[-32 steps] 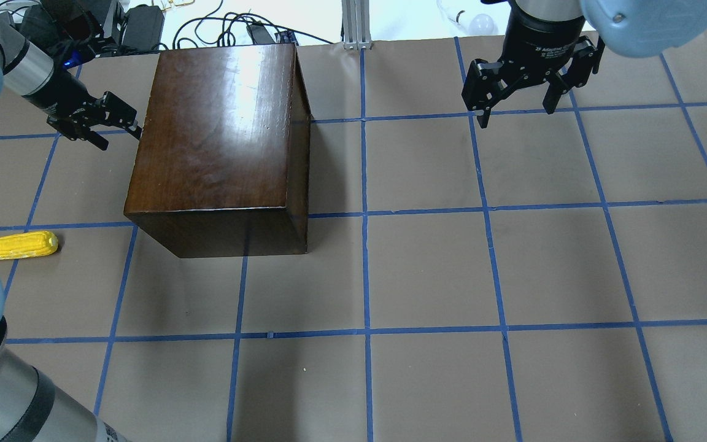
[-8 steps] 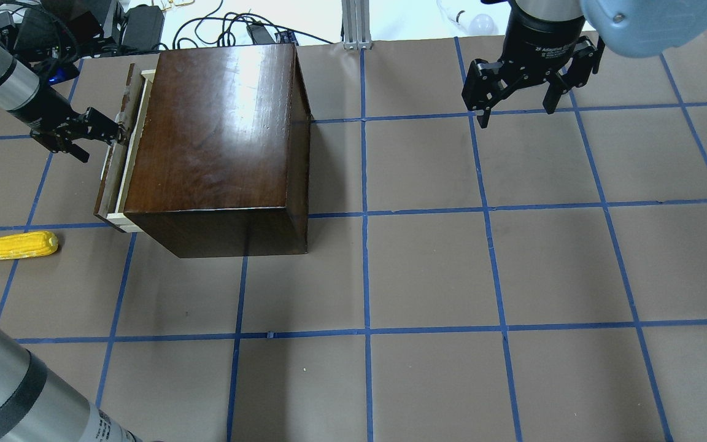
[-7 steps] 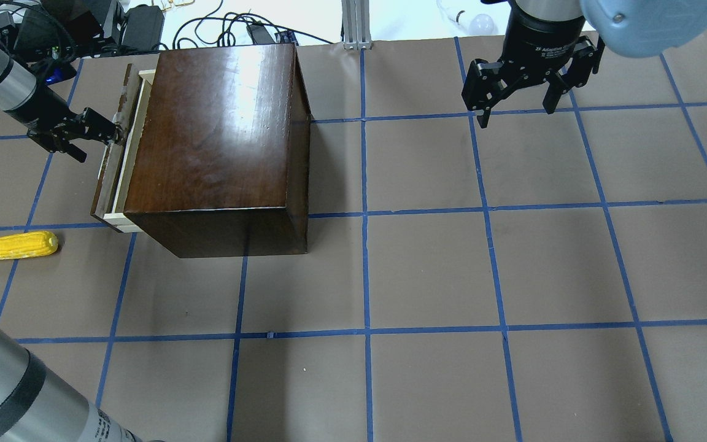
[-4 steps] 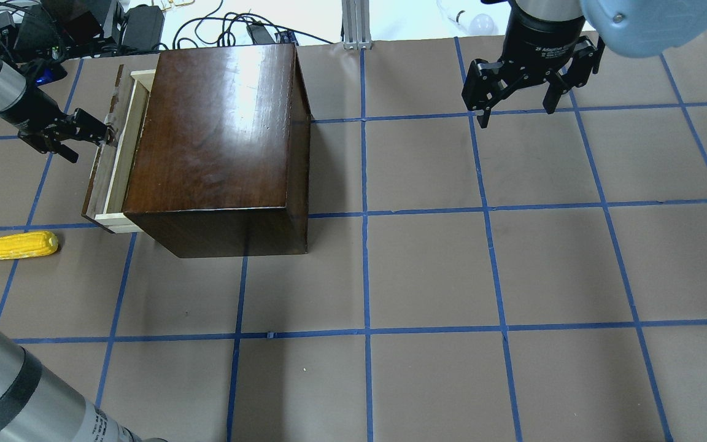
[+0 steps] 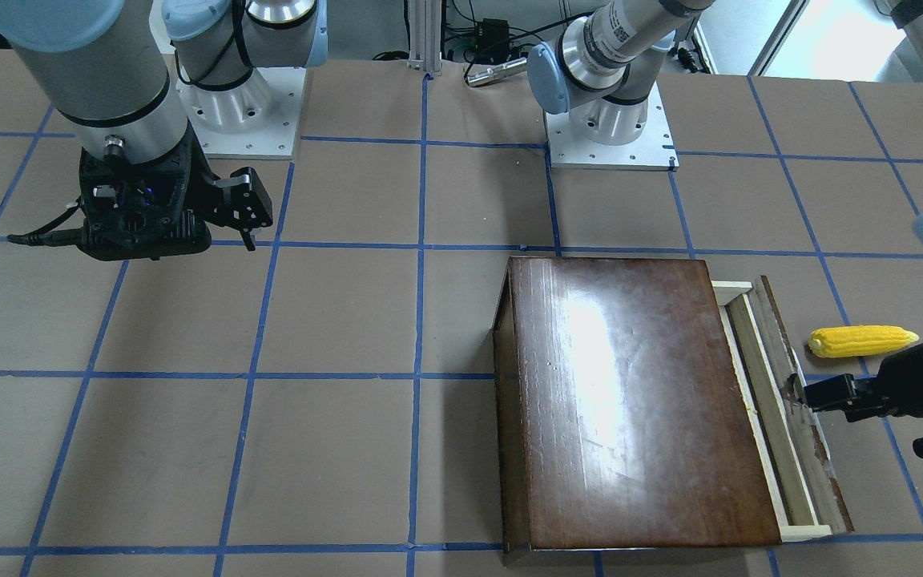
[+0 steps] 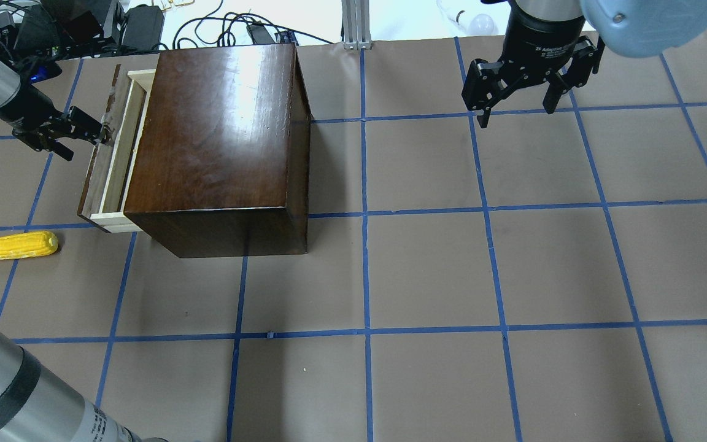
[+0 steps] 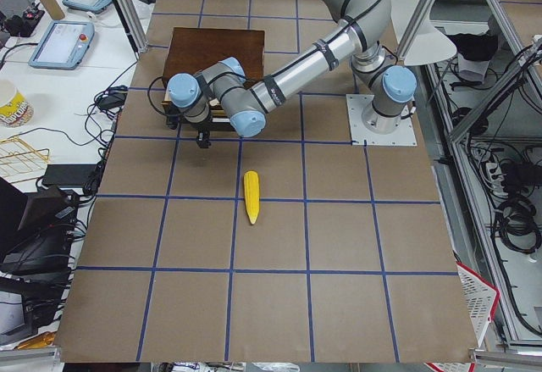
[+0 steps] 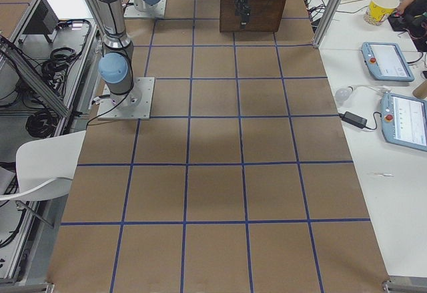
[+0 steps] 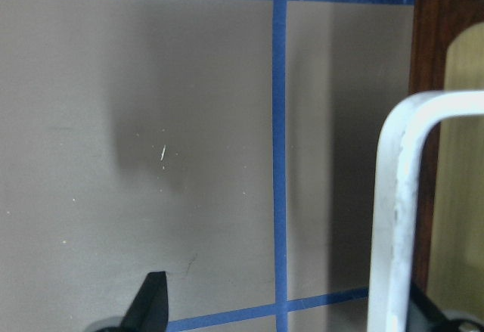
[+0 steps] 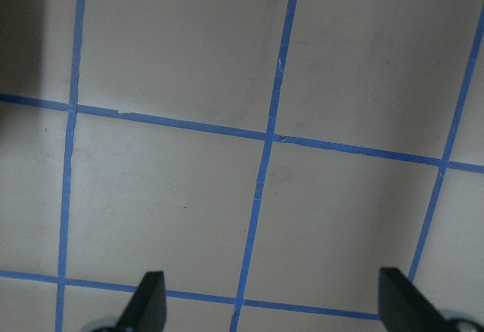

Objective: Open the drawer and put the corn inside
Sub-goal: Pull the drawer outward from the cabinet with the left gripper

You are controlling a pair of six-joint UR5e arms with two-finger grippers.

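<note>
Evidently the drawer-opening step is in hand and not finished. The left fingers (image 6: pixel 91 125) are at the face of the drawer (image 6: pixel 112 161), which stands partway out of the dark wooden box (image 6: pixel 218 135) and shows a narrow strip of pale wood. In the left wrist view these fingers are spread, not pinching. The pale metal handle (image 9: pixel 399 196) sits just inside one of them, so the pull looks like a hook rather than a clamp. The right fingers (image 6: pixel 483 110) hang spread and empty over the bench (image 6: pixel 513 264), well apart from the box.

The corn (image 6: pixel 16 245) lies on the bench near the drawer's front corner, apart from it and untouched. The gap looks too slim for the cob, so I judge the next move to be more of the same outward pull. After that the left fingers need to slip off the handle and go to the corn.

Against the earliest overhead frame, the drawer was flush with the box and no pale wood showed. Over the last second the opening has widened bit by bit, and the left arm has drawn back with it. The box, the corn and the right arm have not shifted.
</note>
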